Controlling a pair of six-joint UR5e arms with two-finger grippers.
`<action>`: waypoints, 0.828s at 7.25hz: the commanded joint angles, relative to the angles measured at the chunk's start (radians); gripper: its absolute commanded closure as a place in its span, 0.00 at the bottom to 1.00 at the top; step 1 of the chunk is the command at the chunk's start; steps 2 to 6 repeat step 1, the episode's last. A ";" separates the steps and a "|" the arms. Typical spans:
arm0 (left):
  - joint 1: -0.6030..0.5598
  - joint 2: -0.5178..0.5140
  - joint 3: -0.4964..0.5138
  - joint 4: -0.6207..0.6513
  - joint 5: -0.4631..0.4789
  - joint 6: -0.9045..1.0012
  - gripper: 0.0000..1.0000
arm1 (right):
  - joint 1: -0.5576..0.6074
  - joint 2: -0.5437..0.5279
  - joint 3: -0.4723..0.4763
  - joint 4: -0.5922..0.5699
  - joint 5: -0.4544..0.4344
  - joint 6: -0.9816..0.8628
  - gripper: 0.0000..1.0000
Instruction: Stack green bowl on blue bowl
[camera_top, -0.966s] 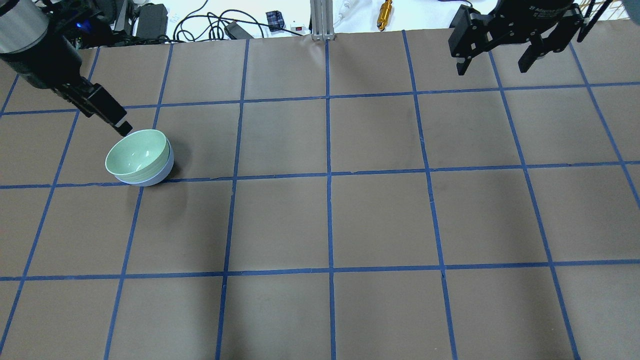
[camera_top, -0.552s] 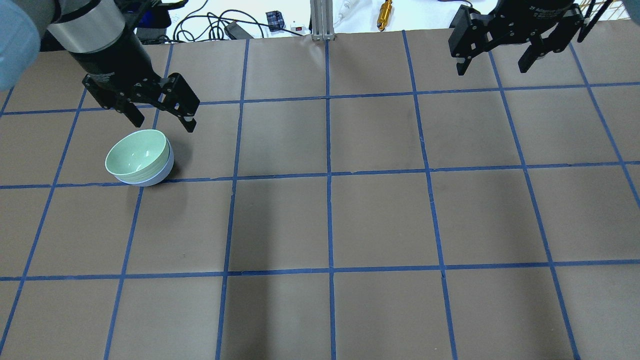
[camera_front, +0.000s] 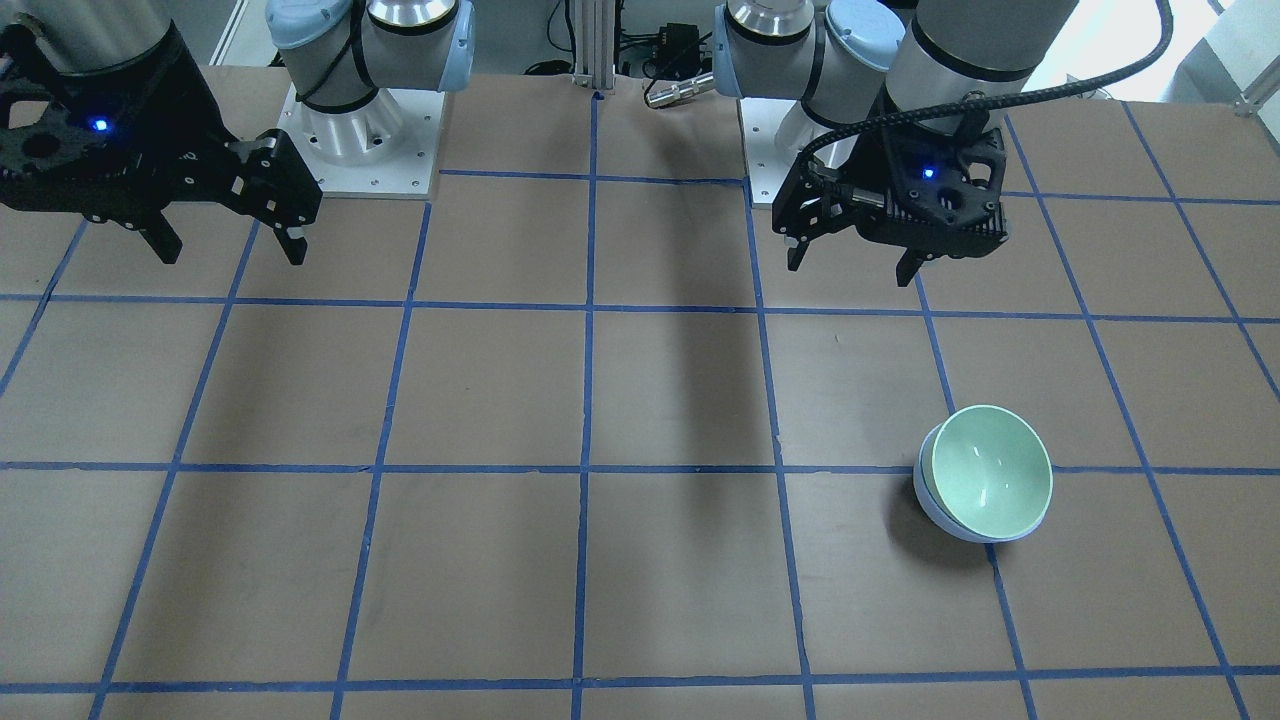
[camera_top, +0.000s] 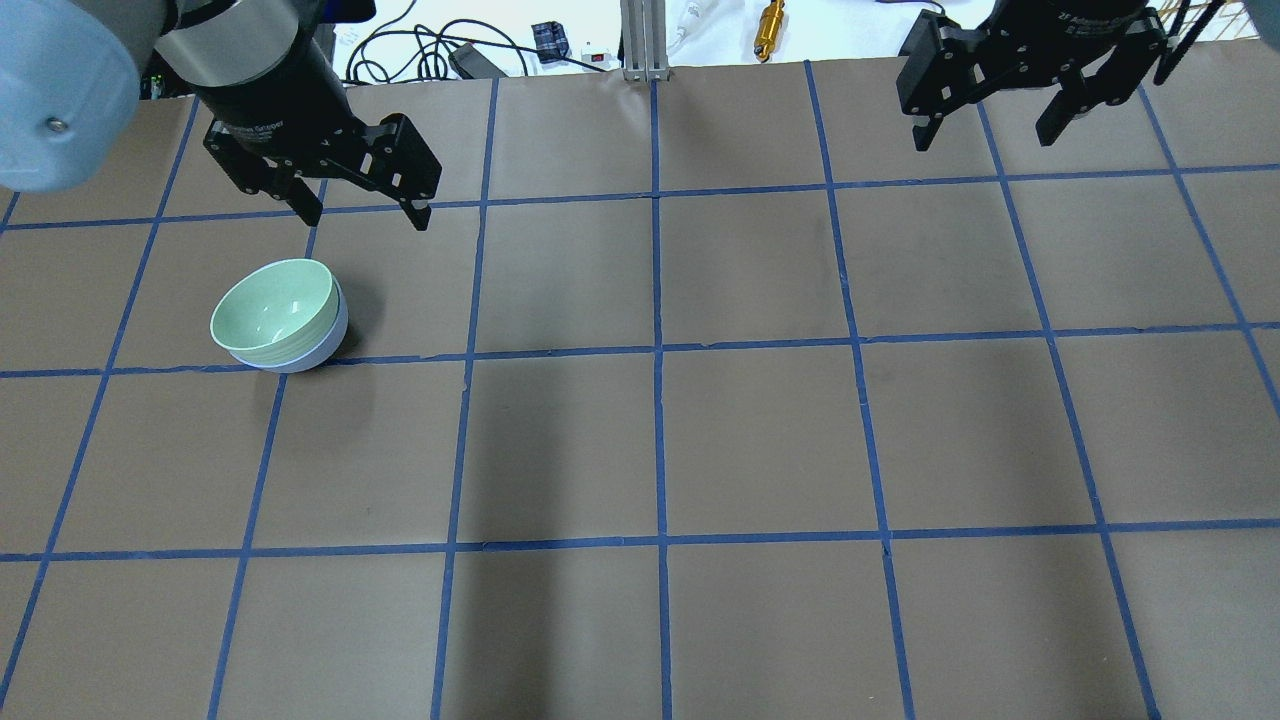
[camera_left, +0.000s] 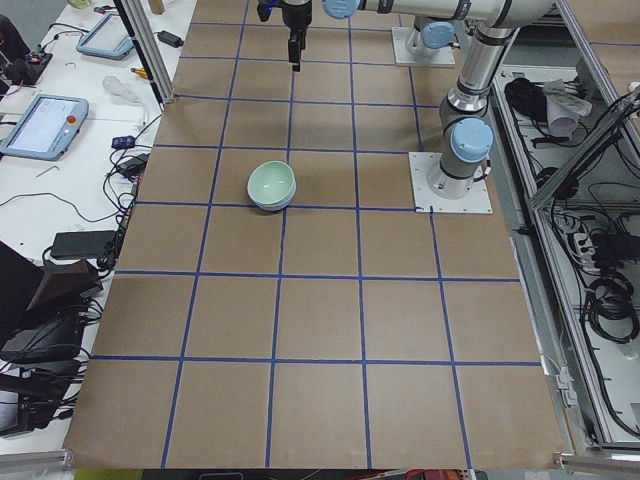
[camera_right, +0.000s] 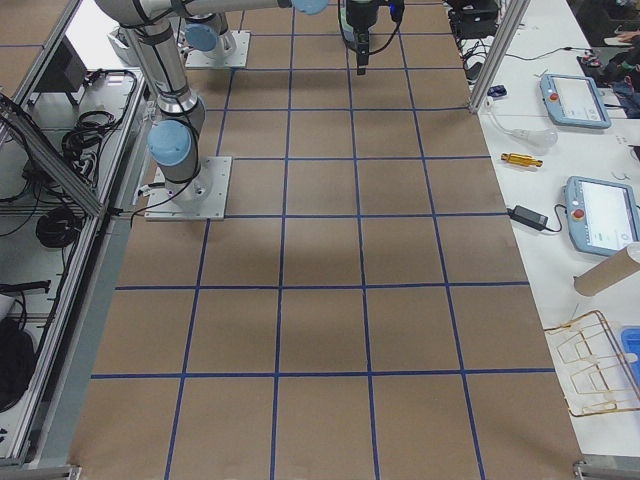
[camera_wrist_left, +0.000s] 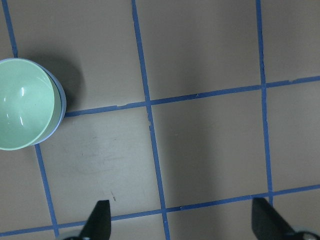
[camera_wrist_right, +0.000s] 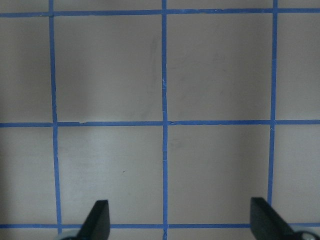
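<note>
I am seeing the green bowl (camera_top: 272, 305) sitting nested inside the blue bowl (camera_top: 312, 357) on the brown, blue-gridded tabletop (camera_top: 760, 440), so I am judging the stack made. My left pincer (camera_top: 367, 220) is hanging wide and empty, raised well above the blue bowl and off to one side. My right pincer (camera_top: 985, 140) is also gaping wide, holding nothing, well apart from the blue bowl.

I am treating this as the withdrawal. To do it well, I am keeping the left fingers spread, rising before swinging sideways, and steering clear of the rim so nothing gets nudged.

A second ago the left pincer was hovering near but well above the green bowl's rim. It is now lifting away from it. Neither bowl is shifting, and the right pincer is staying put.
</note>
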 joint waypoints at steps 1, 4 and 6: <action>0.011 -0.002 -0.003 0.053 0.004 0.004 0.00 | 0.000 0.001 0.000 0.000 0.000 0.001 0.00; 0.011 -0.002 -0.003 0.053 0.004 0.004 0.00 | 0.000 0.001 0.000 0.000 0.000 0.001 0.00; 0.011 -0.002 -0.003 0.053 0.004 0.004 0.00 | 0.000 0.001 0.000 0.000 0.000 0.001 0.00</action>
